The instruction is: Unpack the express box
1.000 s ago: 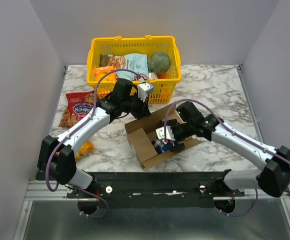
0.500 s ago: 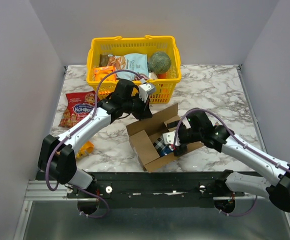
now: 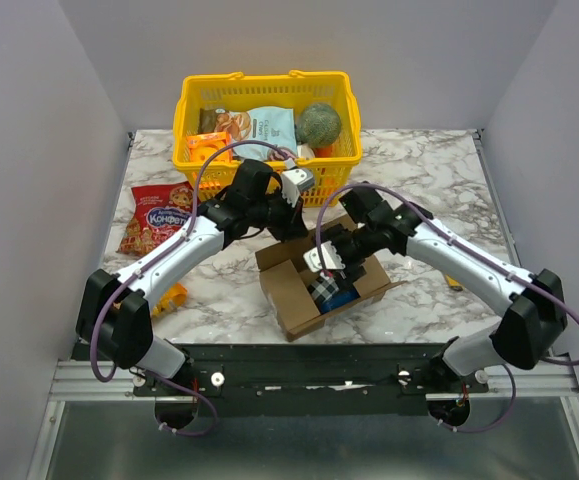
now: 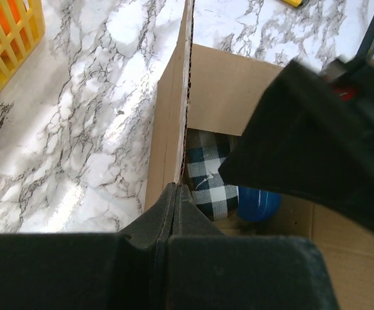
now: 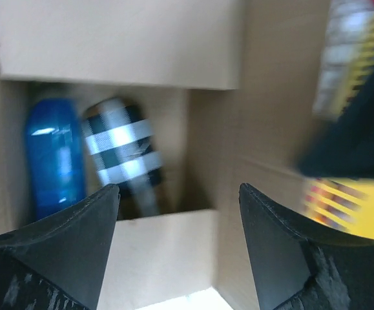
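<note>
The express box [image 3: 287, 292], one brown carton with its flaps open, sat on the marble desk [image 3: 429, 170] near the front middle, on the near side of the single yellow basket [image 3: 265, 88]. Two things lay inside it, side by side: one black-and-white checked item [image 5: 121, 152] and one blue item [image 5: 53, 155]. The left arm reached in from the left, its pincer [image 4: 176, 194] pinched flat on the top edge of one cardboard wall. The right arm arched over from the right, elbow high. Its pincer [image 5: 177, 194] pointed down into the carton above the two items, jaws spread wide with nothing between them. One red snack bag [image 3: 154, 215] lay by the desk's left edge. Bare marble showed to the right of the box, while the basket and the left arm crowded its far side.
</note>
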Controlling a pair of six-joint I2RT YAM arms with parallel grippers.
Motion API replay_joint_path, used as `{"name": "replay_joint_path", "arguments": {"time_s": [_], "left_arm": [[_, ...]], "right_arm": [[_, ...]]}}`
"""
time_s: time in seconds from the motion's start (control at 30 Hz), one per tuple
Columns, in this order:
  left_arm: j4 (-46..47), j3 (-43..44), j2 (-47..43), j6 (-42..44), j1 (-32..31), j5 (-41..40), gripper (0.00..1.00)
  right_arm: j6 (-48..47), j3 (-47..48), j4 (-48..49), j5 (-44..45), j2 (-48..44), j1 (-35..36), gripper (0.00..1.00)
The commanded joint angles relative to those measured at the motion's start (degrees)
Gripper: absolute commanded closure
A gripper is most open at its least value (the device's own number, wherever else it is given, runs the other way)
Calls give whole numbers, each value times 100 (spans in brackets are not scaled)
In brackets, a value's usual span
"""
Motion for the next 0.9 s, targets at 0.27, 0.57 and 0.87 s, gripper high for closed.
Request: {"name": "replay_joint_path", "arguments": {"time_s": [0.27,0.57,0.87], "left_arm": [[182,-253,-347,-7,-34,132,100],[322,-315,-330,-112,-43,220,100],[393,-270,-295,-200,-34,282,100]], "right_arm": [[-628,-225,-153,659,1113,40,27],[-697,-50,-310,1204,1957,181,20],[-531,-59,-169,1319,2783,277,19]]}}
